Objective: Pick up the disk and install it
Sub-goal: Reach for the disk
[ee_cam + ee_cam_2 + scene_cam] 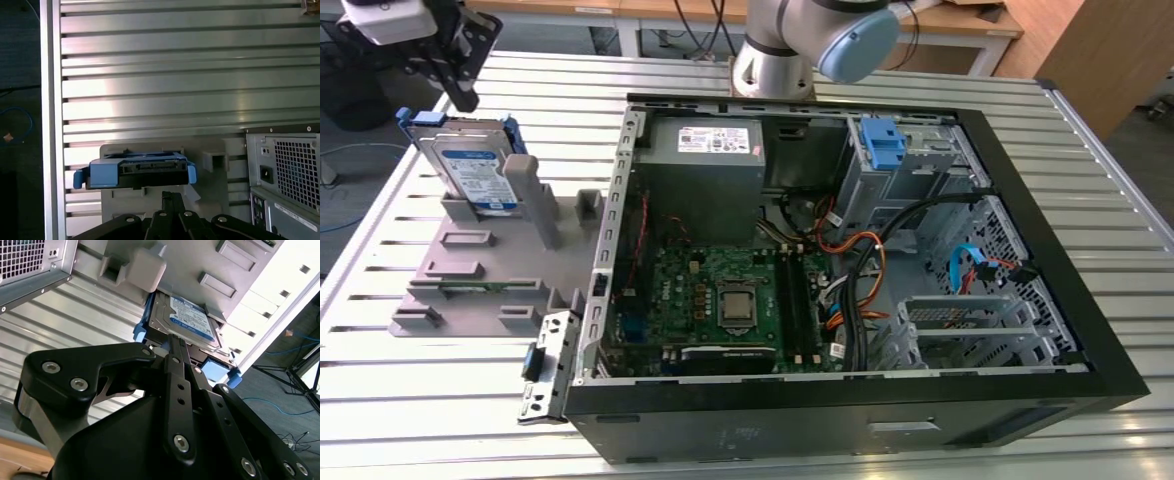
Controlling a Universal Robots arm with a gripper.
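Observation:
The disk (478, 170), a silver hard drive with a white-and-blue label in a blue caddy, stands on edge in a grey holder (467, 270) on the exterior view's left, beside the open computer case. My gripper (463, 98) hangs just above the disk's top edge, fingers shut together with nothing between them. In the second wrist view the gripper (172, 340) points at the caddy end of the disk (187, 320). The first wrist view looks over the gripper (170, 196) at the disk's connector edge (140, 172).
The open computer case (1067, 330) lies flat on the slatted metal table (400, 400). Inside are a grey power supply (707, 150), a motherboard (720, 300), loose cables and a blue bracket (886, 143) in the drive bay. The arm's base (774, 60) stands behind the case.

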